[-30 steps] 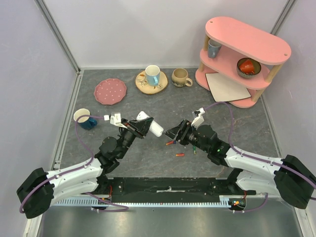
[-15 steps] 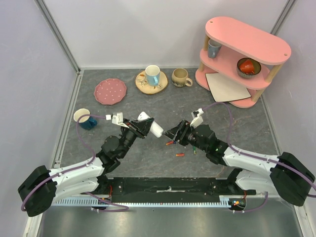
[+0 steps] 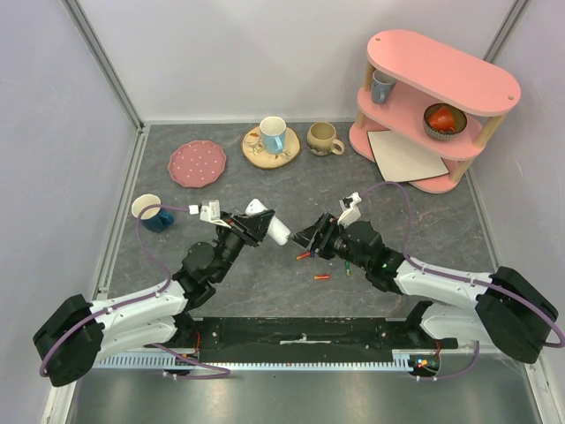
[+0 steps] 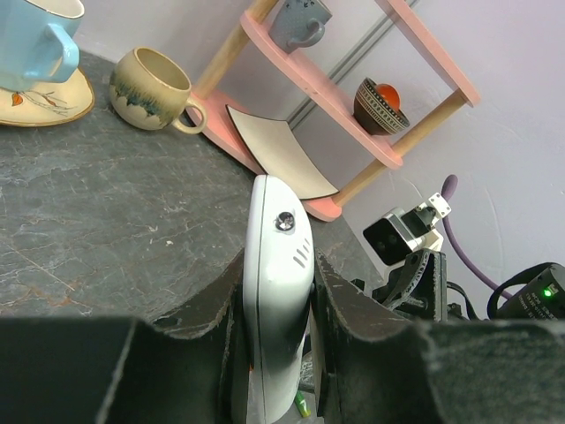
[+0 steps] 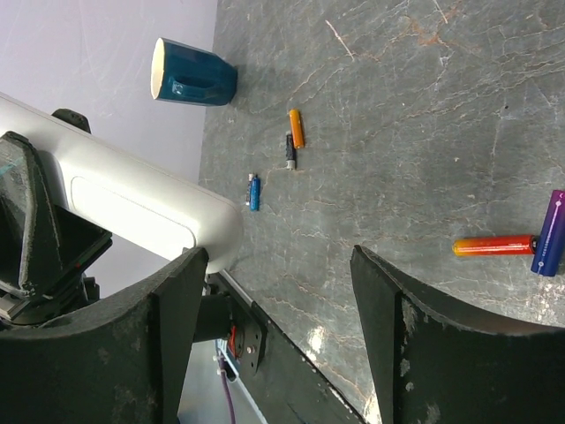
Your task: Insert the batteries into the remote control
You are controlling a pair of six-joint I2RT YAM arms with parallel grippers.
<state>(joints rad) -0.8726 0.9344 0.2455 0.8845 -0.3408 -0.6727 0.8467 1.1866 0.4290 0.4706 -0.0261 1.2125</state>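
The dark bowl (image 3: pixel 441 121) on the pink shelf (image 3: pixel 459 66) held something red. My left hand (image 4: pixel 278 309) gripped the slim white remote control (image 4: pixel 275 256) above the table (image 5: pixel 424 132); my right hand (image 5: pixel 278 265) hung open over the batteries (image 5: pixel 493 246).

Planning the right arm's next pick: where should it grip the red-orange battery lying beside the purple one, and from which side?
Probably from above, closing across the round middle of the red-orange battery, shifted toward its free end. It lies flat on the table, and its other end is right at the purple battery, which lies crosswise. The right gripper is open and empty.
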